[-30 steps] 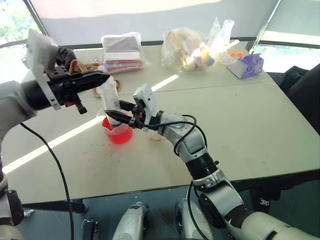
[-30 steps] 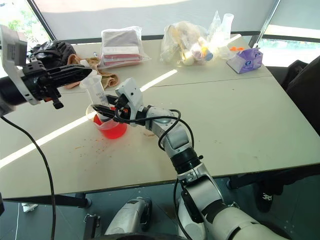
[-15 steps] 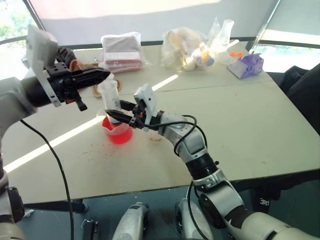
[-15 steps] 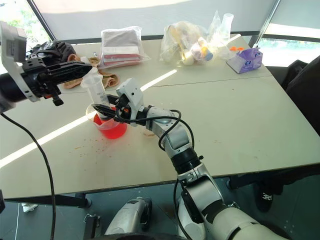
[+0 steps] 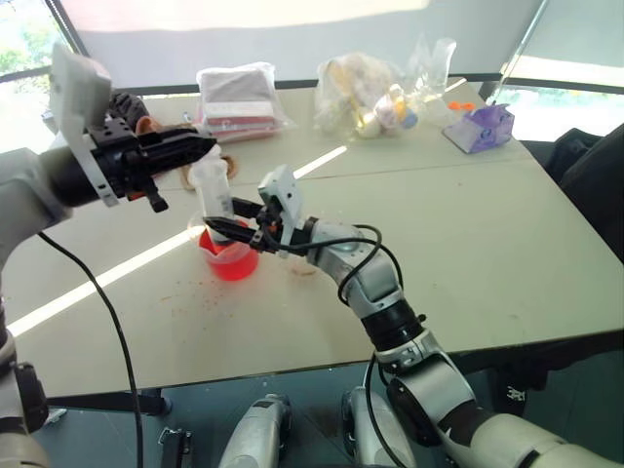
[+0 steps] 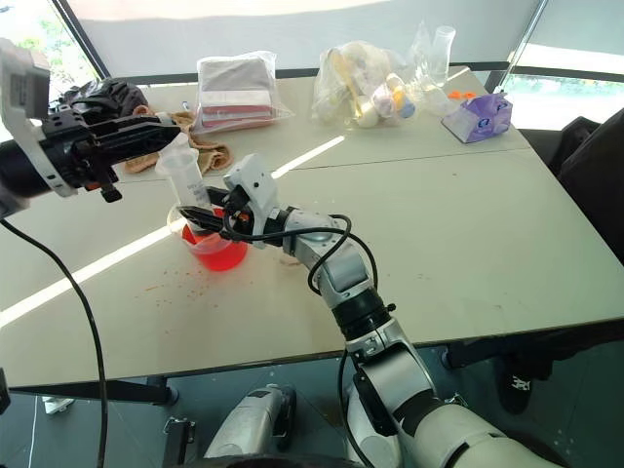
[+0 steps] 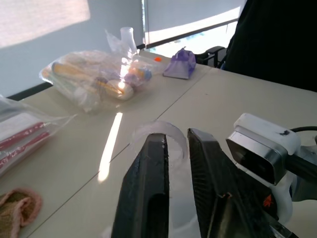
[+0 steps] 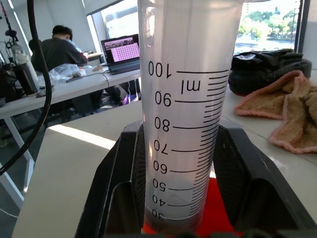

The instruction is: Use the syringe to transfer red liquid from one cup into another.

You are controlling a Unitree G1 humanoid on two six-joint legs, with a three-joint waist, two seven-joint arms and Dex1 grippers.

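The right gripper (image 5: 226, 228) reaches in level from the right, its jaws clamped on the barrel of the syringe (image 5: 214, 195), which stands upright in the spouted beaker (image 5: 230, 259) of red liquid (image 6: 220, 255) on the bench (image 5: 468, 234). The left gripper (image 5: 203, 148) points level at the plunger top, jaws slightly parted around it.

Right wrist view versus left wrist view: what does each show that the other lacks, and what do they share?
Right wrist view: printed marks on the syringe, the right gripper shut on its barrel, red liquid below, a person at a laptop. Left wrist view: the left gripper, fingers slightly apart, a bag of items, a purple box. Shared: the syringe, a pink cloth and the table.
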